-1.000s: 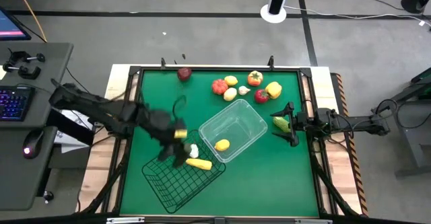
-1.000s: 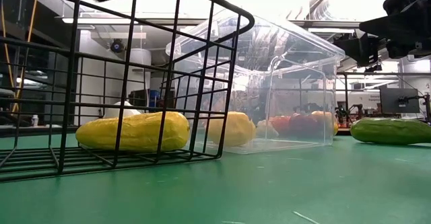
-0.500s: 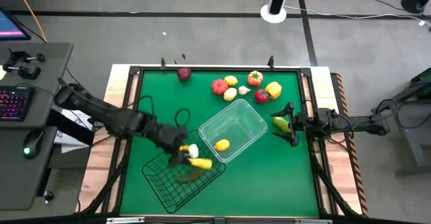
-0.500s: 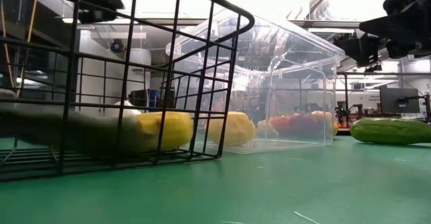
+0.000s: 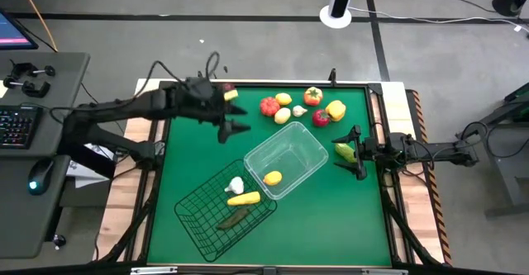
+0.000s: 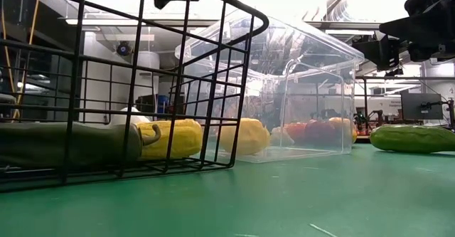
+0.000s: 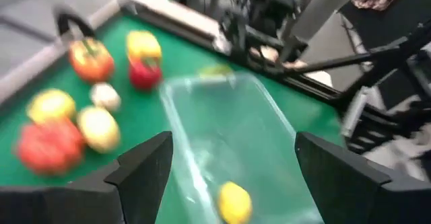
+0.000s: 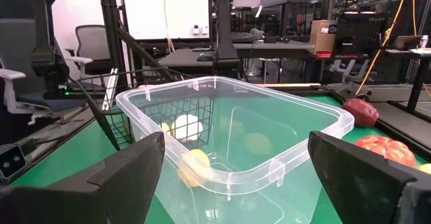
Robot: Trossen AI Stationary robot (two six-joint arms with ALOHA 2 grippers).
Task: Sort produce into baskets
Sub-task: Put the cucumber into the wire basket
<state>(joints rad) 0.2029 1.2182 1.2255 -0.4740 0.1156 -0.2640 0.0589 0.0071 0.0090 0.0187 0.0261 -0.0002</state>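
Produce is spread in three places on the green surface [image 5: 322,217]. A loose group lies at the far side: a red tomato [image 5: 269,106], two small yellow pieces, a white garlic-like piece, an orange-red pepper [image 5: 312,96], a small red piece [image 5: 321,118] and a yellow pepper [image 5: 335,110]. The wire basket [image 5: 192,224] holds a white piece, a yellow corn-like piece [image 5: 244,199] and a dark green cucumber-like piece [image 5: 234,218]. The clear basket [image 5: 307,145] holds one yellow lemon [image 5: 272,177]. A green piece [image 5: 343,151] lies just beside the right hand [image 5: 354,151].

The left hand [image 5: 231,120] hangs above the surface between the wire basket and the far group, with its fingers spread apart and nothing between them. The right hand waits at the right edge, also released and empty, facing the clear basket.

These pieces look like hollow plastic toys, so I judge them light, stiff and rather smooth. They will not crush, but the round ones may roll or slip out sideways if the fingers meet them off centre. For the tomato and the lemon, it seems best to take hold across the widest middle. Long pieces, like the green one near the right hand, are better gripped across the short width at mid-length. The peppers have lobes, and fingers placed in two opposite grooves should hold more firmly. Both baskets look light too, and a knock could shift them.
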